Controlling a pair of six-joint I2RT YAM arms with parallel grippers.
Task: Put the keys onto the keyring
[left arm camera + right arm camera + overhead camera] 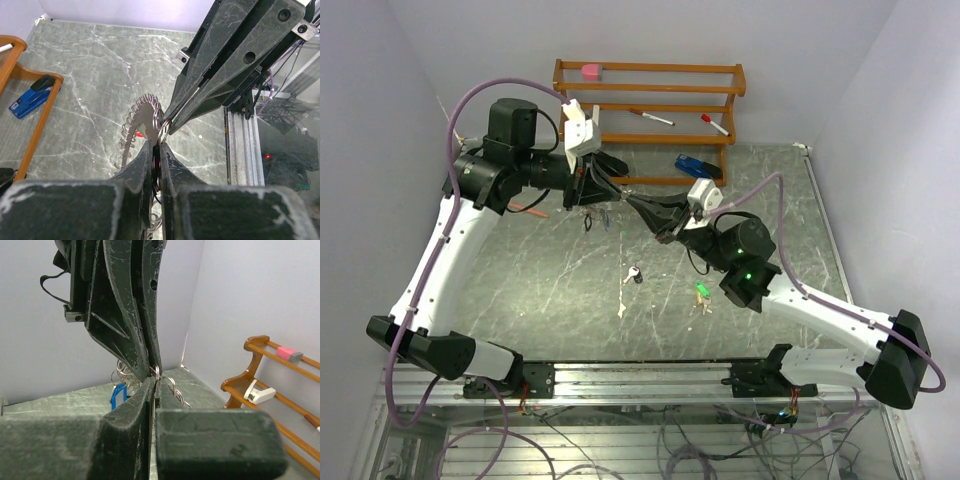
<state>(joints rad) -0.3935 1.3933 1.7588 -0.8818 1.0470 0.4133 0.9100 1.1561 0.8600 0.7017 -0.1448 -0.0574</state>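
The keyring (125,141), a thin silver hoop fringed with small rings, hangs above the table with my left gripper (157,147) shut on its wire. My right gripper (168,127) comes in from the upper right, shut, tip to tip with the left. A small silver ring (156,372) is pinched at the tips of my right gripper (155,383). A blue tag (117,396) dangles from the hoop behind. In the top view both grippers, left (617,188) and right (638,203), meet mid-table. Loose keys lie nearer: a black-headed one (635,273) and a green one (701,291).
A wooden rack (650,95) stands at the back wall, holding a pink eraser (591,71) and pens (651,117). A blue stapler (697,166) sits at its foot. The table's metal rail (240,145) runs close by on the right of the left wrist view.
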